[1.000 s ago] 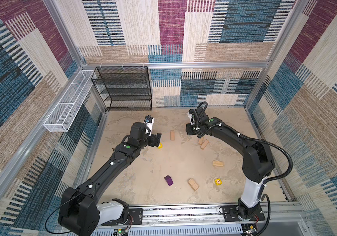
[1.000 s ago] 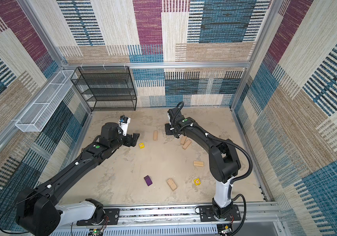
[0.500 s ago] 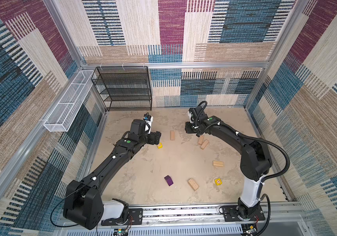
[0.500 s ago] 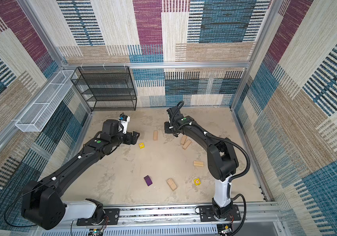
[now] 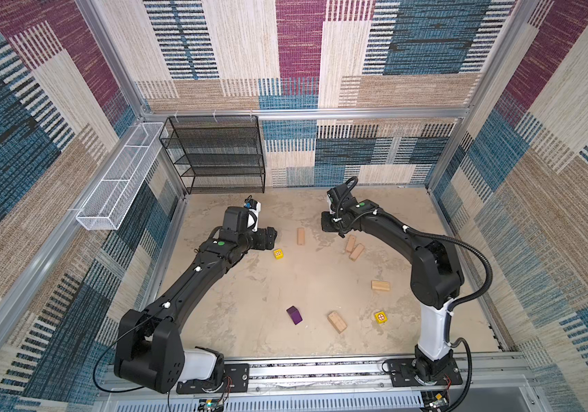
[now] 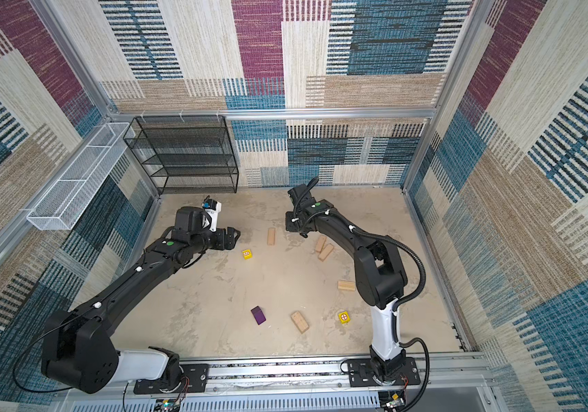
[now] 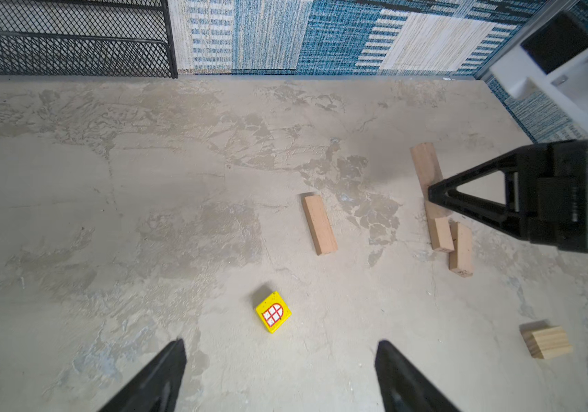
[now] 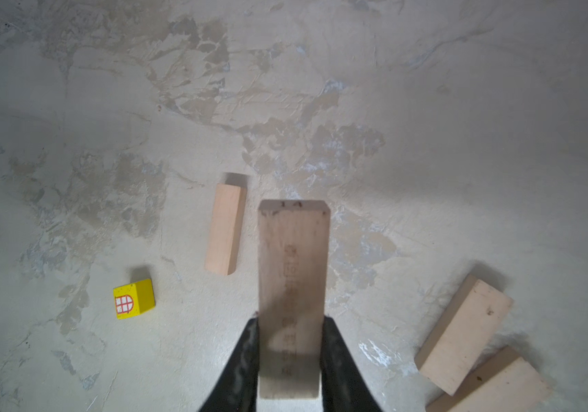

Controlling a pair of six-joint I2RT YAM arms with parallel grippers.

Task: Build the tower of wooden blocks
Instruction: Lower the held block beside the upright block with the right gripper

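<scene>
Tan held brick (image 8: 292,271): pinched at one end by the right tool (image 8: 290,356). Its long axis runs straight on from the fingers and its free end points away from the wrist, over the back of the bench (image 5: 303,278).
Left tool (image 7: 281,343): spread wide and holding nothing, with the yellow window cube (image 7: 273,312) just ahead of it.
Lone brick (image 5: 300,236): lies flat between the two tools, long axis running front to back.
Brick pair (image 5: 357,252): side by side, touching and slanted, beside the right tool.
Right-side brick (image 5: 381,285): lies crosswise, on its own.
Front row: slanted brick (image 5: 337,322), purple block (image 5: 294,315) and second yellow cube (image 5: 381,317), each lying apart.
Change since a second ago: the left arm has stretched out further, and its tool is a little nearer the back. The right tool's pinch and the loose blocks are unchanged.
</scene>
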